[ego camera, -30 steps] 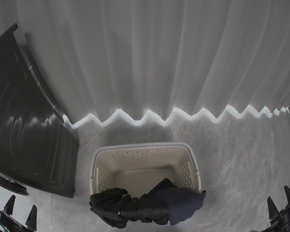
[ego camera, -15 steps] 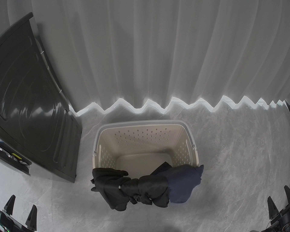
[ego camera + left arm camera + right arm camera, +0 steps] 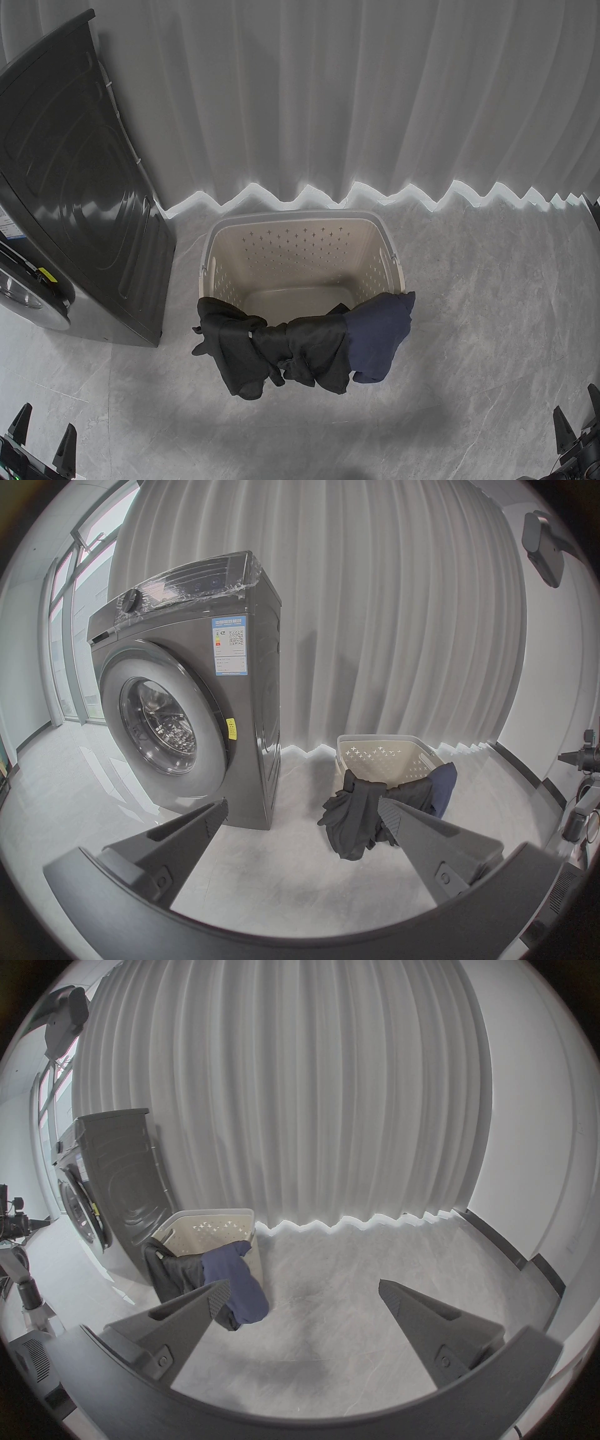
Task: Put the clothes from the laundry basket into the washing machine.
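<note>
clothes [image 3: 300,353] hang over the near rim of the laundry basket [image 3: 300,217], which stands on a pale grey marbled floor [image 3: 500,325]. a white pleated curtain [image 3: 350,94] runs across the back of the room, with bright light showing along its hem where it meets the floor. in the left wrist view tall windows [image 3: 69,636] stand beyond the washing machine [image 3: 81,187], and in the right wrist view a plain white wall [image 3: 537,1116] closes the other side. the dark grey washing machine is on the robot's left, its side panel just beside the basket, and its round glass door [image 3: 159,727] appears closed against the front. the basket is cream plastic with small star-shaped holes in its walls, and its bottom is bare. the clothes are two pieces bunched together: a black garment [image 3: 250,350] toward the washer side and a navy garment [image 3: 378,334] at the other corner, touching each other, most of their cloth drooping down the outside of the basket, with a little dark cloth dipping inside. the left fingers [image 3: 175,842] are spread wide apart high above the floor, holding and touching nothing, well apart from the basket. the right fingers [image 3: 175,1325] are likewise spread wide, with nothing between them, off to the basket's right side.
</note>
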Controlling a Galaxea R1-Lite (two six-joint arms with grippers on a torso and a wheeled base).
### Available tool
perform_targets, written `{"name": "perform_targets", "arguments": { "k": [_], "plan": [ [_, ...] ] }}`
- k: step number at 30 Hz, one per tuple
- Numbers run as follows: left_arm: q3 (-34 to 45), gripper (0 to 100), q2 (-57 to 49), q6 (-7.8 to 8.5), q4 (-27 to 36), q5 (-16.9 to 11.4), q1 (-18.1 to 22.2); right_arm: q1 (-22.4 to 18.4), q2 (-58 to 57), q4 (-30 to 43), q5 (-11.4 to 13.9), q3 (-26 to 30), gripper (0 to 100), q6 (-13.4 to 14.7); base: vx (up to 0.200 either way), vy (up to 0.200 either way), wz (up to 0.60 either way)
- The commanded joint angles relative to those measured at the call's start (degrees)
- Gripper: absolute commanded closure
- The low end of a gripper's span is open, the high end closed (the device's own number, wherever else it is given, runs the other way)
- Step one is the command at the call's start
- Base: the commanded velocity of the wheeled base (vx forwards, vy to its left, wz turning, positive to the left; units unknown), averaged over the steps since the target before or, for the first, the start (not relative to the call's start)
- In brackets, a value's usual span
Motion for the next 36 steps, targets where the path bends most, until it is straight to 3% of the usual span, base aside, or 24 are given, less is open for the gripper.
{"name": "perform_targets", "arguments": {
  "k": [1, 36],
  "plan": [
    [1.01, 0, -0.66, -0.04, -0.06, 0.01, -0.02, 0.00, -0.84, -0.01, 0.00, 1.01, 0, 0.00, 0.000, 0.000, 0.00],
    [1.01, 0, -0.66, -0.04, -0.06, 0.01, -0.02, 0.00, -0.84, -0.01, 0.08, 1.01, 0, 0.00, 0.000, 0.200, 0.00]
  ]
}}
